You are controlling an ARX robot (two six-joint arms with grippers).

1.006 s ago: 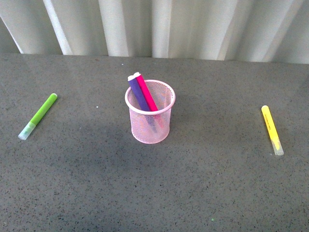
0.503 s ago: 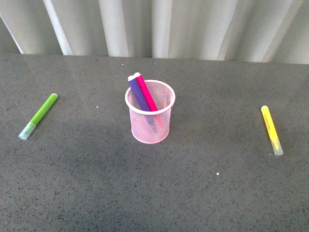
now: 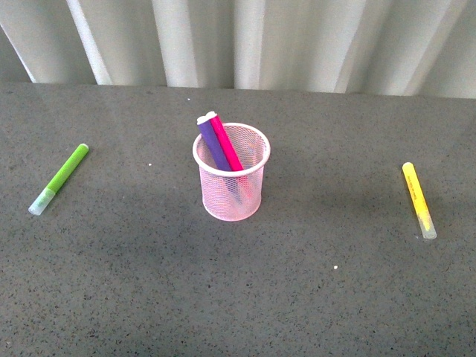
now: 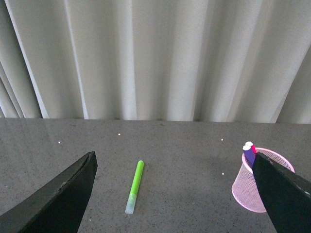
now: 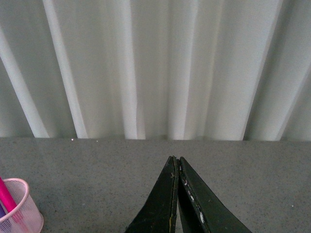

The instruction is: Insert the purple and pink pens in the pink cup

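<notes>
The left gripper (image 4: 170,194) is spread wide and empty; the right gripper (image 5: 177,194) is closed on nothing. At table centre the pink cup (image 3: 231,172) holds the purple pen (image 3: 212,141) and pink pen (image 3: 225,145), leaning toward 11 o'clock. Light, stiff, smooth barrels are judged best gripped mid-body.

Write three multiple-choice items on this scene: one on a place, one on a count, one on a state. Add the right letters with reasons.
1. Where is the purple pen?
A. in the cup
B. beside the green marker
C. on the table's far edge

2. How many markers lie on the table?
A. none
B. two
C. four

3. How do the right gripper's fingers stand?
A. wide apart
B. closed together
C. around a pen

Key: 1 A, it leans inside with the pink pen. 2 B, the green marker and the yellow marker. 3 B, the tips meet, nothing between.
</notes>
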